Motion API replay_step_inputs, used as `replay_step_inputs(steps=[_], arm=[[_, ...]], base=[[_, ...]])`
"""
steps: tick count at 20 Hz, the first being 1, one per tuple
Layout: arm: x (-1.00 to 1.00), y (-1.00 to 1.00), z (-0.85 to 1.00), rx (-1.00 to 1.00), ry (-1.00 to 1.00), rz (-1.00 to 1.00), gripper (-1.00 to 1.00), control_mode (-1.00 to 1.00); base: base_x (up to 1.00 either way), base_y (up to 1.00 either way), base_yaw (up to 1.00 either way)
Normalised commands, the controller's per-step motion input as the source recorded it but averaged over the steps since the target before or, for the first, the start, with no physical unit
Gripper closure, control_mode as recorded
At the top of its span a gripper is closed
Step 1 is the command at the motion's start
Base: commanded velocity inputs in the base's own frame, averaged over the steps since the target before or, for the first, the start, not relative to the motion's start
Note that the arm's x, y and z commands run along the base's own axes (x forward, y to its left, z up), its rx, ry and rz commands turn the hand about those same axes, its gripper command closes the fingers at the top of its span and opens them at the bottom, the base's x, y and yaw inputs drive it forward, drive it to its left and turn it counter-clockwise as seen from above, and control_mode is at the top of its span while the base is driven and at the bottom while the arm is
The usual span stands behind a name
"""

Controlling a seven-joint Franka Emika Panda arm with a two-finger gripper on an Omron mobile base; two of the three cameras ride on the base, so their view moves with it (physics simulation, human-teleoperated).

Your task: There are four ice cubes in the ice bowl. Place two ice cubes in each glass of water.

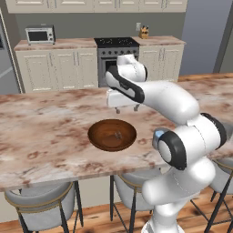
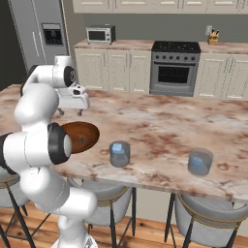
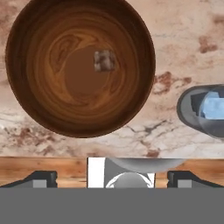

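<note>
Fingers (image 3: pixel 112 177) spread wide, holding nothing, hovering over the ice bowl (image 3: pixel 81 65) on the table (image 2: pixel 160 126). One ice cube (image 3: pixel 104 60) left near the bowl's centre. Near glass (image 2: pixel 119 154) and far glass (image 2: pixel 200 162) both show pale-blue ice; count per glass unclear. Judging by the bowl, three cubes delivered, last one pending.
</note>
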Motion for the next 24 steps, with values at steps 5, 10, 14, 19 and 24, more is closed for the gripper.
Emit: replay_step_inputs(steps=[5, 10, 14, 19, 24], arm=[[0.05, 0.06, -0.26, -0.08, 0.03, 0.0, -1.0, -1.0], [0.16, 0.0, -0.23, -0.02, 0.0, 0.0, -1.0, -1.0], [0.09, 0.0, -0.16, 0.0, -0.03, 0.0, -1.0, -1.0], [0.09, 0.0, -0.11, 0.0, -0.03, 0.0, -1.0, -1.0], [0.28, 0.03, -0.21, 0.0, -0.14, 0.0, -1.0, -1.0]], base=[[0.0, 0.0, 0.0], [0.0, 0.0, 0.0], [0.0, 0.0, 0.0], [0.0, 0.0, 0.0], [0.0, 0.0, 0.0]])
